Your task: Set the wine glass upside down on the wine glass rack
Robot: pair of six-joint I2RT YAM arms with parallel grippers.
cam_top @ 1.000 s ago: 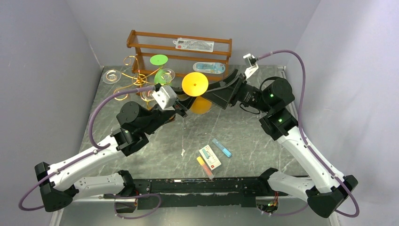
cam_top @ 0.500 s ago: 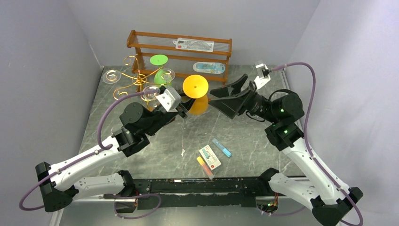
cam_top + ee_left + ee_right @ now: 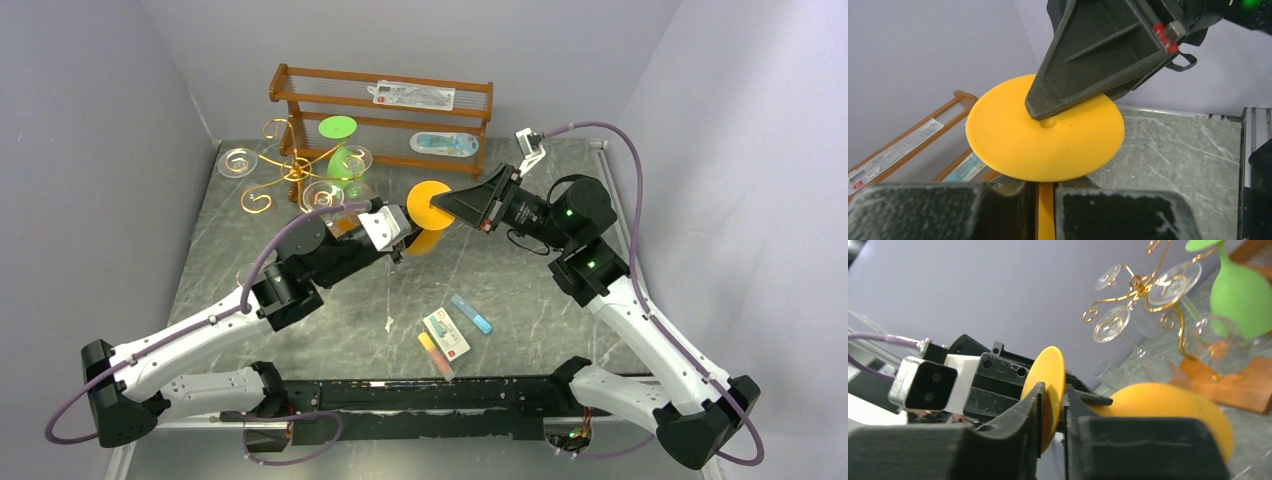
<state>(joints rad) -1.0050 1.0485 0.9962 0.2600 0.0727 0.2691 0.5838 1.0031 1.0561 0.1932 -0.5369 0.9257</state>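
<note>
One green glass (image 3: 345,162) upside down on rack (image 3: 296,168)

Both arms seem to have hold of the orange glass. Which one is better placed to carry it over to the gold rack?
Probably left. The left gripper holds the wine glass by its stem and sits nearer the wine glass rack; the right gripper only clamps its flat foot.
</note>
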